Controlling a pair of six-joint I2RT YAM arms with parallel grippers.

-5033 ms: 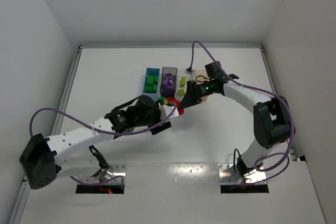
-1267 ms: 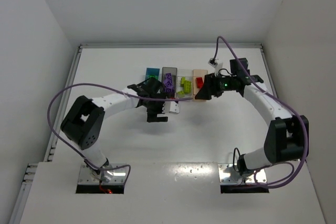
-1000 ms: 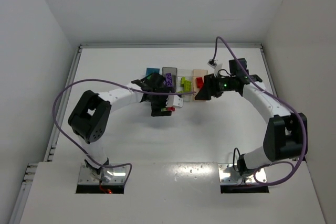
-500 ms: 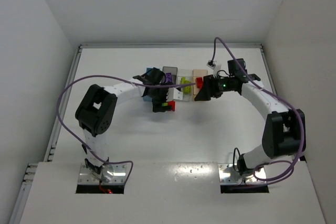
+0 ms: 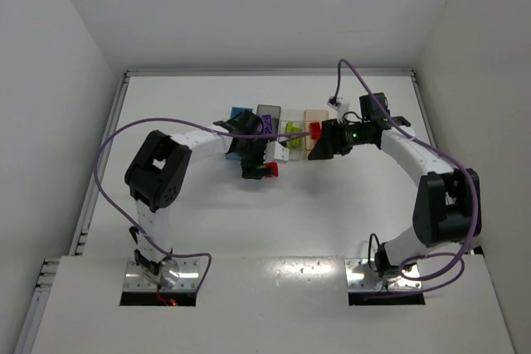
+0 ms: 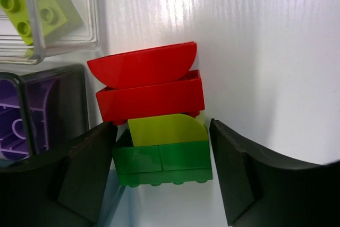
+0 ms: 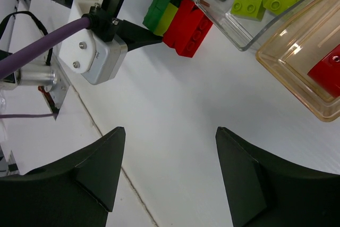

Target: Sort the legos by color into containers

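Plain white table point(image 5: 332, 205) boxed by bare white walls point(image 5: 249, 6), under even light

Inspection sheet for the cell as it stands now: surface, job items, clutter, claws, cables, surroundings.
Surface: white table, no spills seen.
Job's things: blue bin, grey bin, clear bin, tan bin in a row; red bricks, lime piece, green brick loose on table by the grey bin.
Clutter: nothing seen.
Claws: left claw closing on green brick's ends; right claw open, empty.
Cables: purple cable loops off each arm.
Surroundings: white walls on three sides.
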